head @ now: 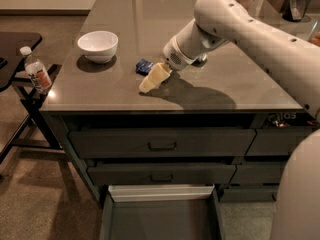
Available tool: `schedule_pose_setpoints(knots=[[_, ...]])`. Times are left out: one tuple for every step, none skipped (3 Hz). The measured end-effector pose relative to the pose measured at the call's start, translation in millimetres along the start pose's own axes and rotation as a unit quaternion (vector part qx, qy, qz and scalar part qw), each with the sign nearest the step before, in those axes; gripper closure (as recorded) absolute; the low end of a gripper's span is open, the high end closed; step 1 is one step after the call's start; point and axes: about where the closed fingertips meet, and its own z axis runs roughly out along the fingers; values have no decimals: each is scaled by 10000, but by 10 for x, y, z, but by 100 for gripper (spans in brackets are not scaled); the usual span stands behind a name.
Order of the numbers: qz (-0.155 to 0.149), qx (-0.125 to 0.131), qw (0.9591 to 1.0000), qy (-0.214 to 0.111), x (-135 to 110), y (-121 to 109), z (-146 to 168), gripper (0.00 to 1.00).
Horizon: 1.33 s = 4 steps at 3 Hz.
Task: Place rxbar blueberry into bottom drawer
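The rxbar blueberry [144,66] lies mid-worktop [250,79], the hand [147,86] angled down-left just beside it, grip unreadable, bottom drawer [160,221] open at lower centre.

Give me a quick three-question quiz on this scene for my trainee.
1. Fill in: the bottom drawer stands ____.
2. What lies nearest the gripper, low over the counter? A bowl, B bar, C bottle.
3. True or false: the bar lies in the bottom drawer.
Key: 1 open; 2 B; 3 false, it lies on the counter beside the gripper.
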Motion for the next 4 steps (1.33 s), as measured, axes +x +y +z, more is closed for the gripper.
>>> schedule_pose_setpoints(knots=[[0, 0, 10000, 0, 0, 0, 0, 41], [0, -1, 10000, 0, 0, 0, 1, 64], [0, -1, 10000, 0, 0, 0, 1, 87], [-1, -3, 10000, 1, -54, 4, -59, 100]])
